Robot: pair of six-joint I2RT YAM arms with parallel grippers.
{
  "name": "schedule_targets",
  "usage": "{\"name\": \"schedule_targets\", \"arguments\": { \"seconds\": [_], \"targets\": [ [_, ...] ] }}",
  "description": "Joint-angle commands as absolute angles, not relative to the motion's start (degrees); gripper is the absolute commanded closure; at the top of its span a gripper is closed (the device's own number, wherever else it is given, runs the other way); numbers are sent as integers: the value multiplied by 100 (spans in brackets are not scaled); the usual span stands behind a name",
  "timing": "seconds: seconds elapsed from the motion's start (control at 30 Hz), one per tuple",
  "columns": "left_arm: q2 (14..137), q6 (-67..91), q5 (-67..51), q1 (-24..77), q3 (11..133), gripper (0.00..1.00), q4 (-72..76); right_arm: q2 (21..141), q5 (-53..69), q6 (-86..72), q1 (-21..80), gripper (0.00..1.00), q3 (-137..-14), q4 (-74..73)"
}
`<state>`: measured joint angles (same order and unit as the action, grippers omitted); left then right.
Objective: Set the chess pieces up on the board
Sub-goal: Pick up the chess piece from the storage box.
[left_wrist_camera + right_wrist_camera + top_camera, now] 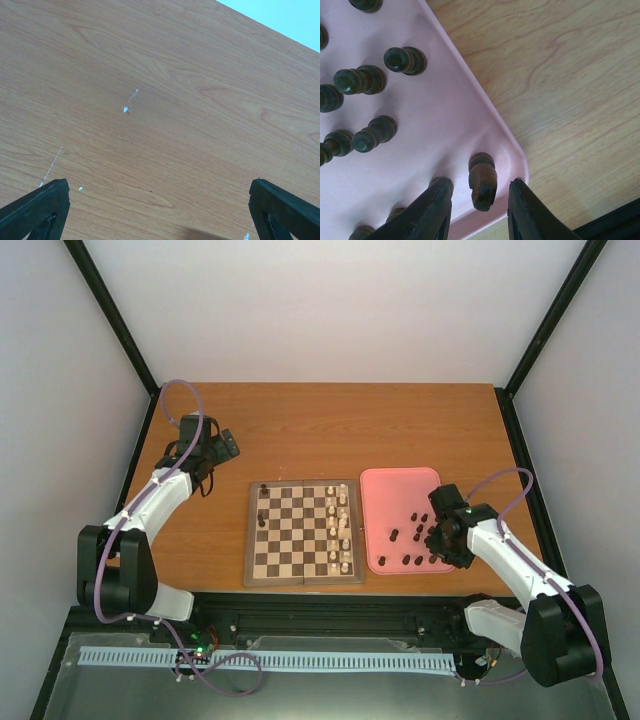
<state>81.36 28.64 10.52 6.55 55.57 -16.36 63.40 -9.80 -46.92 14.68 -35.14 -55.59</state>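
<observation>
Fig.: early stage. I count 2 dark chess pieces [262, 518] standing on the board [290, 545], left side; the rest, approx. a dozen, sit in the pink tray [385, 495]. R gripper [481, 187] spread, fingers straddling a knight [482, 177] at the tray corner, not yet clamped. L gripper [157, 185] spread, empty, above the table [150, 75].

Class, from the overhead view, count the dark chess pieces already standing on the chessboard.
2. One dark piece stands at the board's far-left corner; the second dark piece stands nearer the arms in the same left column. None seems hidden there.
</observation>
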Motion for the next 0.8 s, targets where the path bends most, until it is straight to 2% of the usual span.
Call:
{"name": "schedule_targets", "arguments": {
  "seconds": [0.0,0.23,0.33,0.77],
  "targets": [
    [8141,2782,1107,690,5748,0,-1555,6364,-1019,-4633,1407,67,-3436,-5413],
    [8159,2782,1105,690,5748,0,-1544,6459,-1065,-4645,1407,68,-3432,-5385],
    [8154,2786,1114,686,5744,0,-1546,6494,-1087,-4651,1414,71,-3436,-5393],
    [8151,2788,1140,686,5722,0,-1547,6720,-1097,-4597,1415,72,-3441,-5326]
  ]
}}
